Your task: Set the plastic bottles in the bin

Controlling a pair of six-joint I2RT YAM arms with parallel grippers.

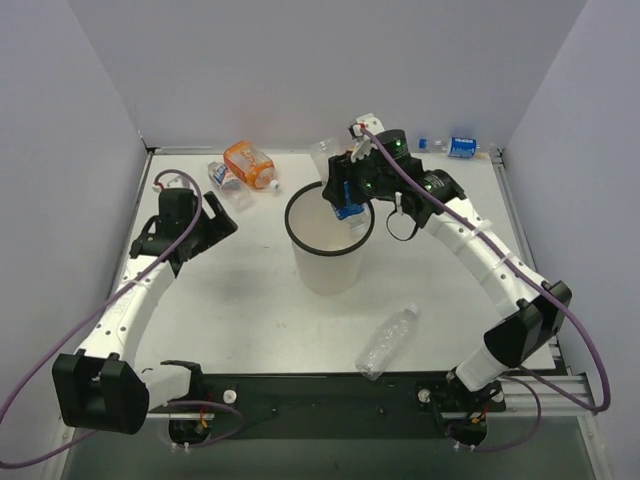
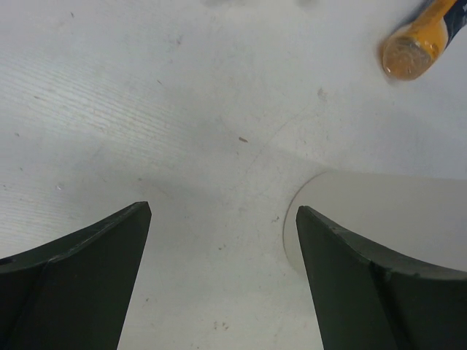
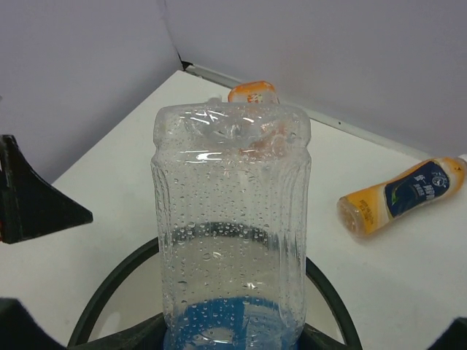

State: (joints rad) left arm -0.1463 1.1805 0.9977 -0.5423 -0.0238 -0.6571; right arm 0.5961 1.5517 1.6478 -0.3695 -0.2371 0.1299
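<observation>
My right gripper [image 1: 347, 195] is shut on a clear bottle with a blue label [image 1: 338, 178] and holds it over the back rim of the bin [image 1: 328, 262], a round translucent white bucket with a black rim. In the right wrist view that bottle [image 3: 232, 233] fills the middle, above the bin's rim [image 3: 332, 299]. My left gripper [image 1: 215, 225] is open and empty, left of the bin; its view shows its gripper [image 2: 222, 208] over bare table beside the bin's wall [image 2: 379, 211]. A wide orange bottle [image 1: 250, 163] lies at the back left. A slim orange bottle [image 3: 401, 195] also shows in the left wrist view [image 2: 422, 42].
A small clear bottle [image 1: 225, 180] lies next to the wide orange one. A clear bottle without a label [image 1: 387, 342] lies near the front, right of the middle. A blue-labelled bottle [image 1: 455, 146] lies at the back right corner. Walls enclose the table on three sides.
</observation>
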